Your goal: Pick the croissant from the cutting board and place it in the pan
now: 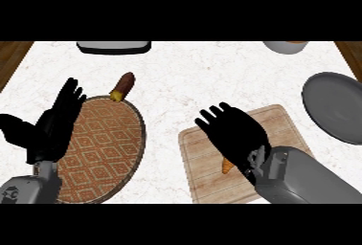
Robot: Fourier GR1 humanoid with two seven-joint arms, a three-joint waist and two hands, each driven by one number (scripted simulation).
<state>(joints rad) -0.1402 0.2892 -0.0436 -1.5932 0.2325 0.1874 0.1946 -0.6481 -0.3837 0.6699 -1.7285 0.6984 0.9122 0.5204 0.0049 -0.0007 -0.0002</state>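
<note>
Croissant (226,165) was barely visible, just an orange-brown tip poking out under the right robot hand (233,136), lying on the cutting board (212,182). Right robot hand sat over it, palm down, fingers spread toward the far side; whether the thumb or fingers had closed on the croissant could not be told, the hand hid the contact. Judged as early stage: pick not clearly done, carry and placement both left. Pan (336,107), dark grey and round, lay to the right beyond the board, cut by the frame edge, nothing in it, well apart from the croissant.

Left robot hand (53,129) was released, fingers straight and up, resting at the left edge over the rim of a round woven mat (106,148) with an orange diamond pattern. Just past the mat's far rim lay a brown oblong item with a yellow end (122,87), type unclear.

Bench (205,76) was white marble with faint veining. At the far edge a dark tray-like container (113,46) and a grey bowl or cup (286,46) were partly cropped. Wooden floor (14,57) showed at both far corners.
</note>
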